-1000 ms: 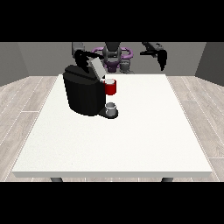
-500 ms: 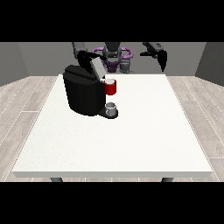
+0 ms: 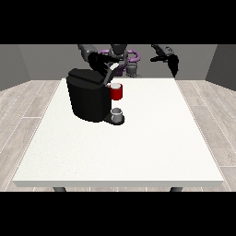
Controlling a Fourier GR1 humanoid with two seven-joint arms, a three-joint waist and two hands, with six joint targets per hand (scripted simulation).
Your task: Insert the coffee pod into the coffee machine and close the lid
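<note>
The black coffee machine (image 3: 87, 99) stands on the white table (image 3: 138, 147) at the back left. Its lid (image 3: 105, 79) is tilted up at the front, with a pale piece (image 3: 113, 69) above it. Under the lid sits the red pod holder (image 3: 117, 92), and a small grey cup (image 3: 117, 114) stands on the machine's base. The coffee pod itself sits in the holder, its pale top showing. The hand at the view's left (image 3: 98, 61) is over the lid's top with its fingers stretched toward it. The hand at the view's right (image 3: 172, 62) hangs raised beyond the table's far right edge, fingers relaxed and holding nothing.
The robot's purple and grey torso (image 3: 120, 59) is behind the table's far edge. White tabletop stretches in front of and to the right of the machine. Wooden floor surrounds the table.
The hand at the view's left has moved rightward over the machine's lid. The other hand has stayed raised in about the same place.
</note>
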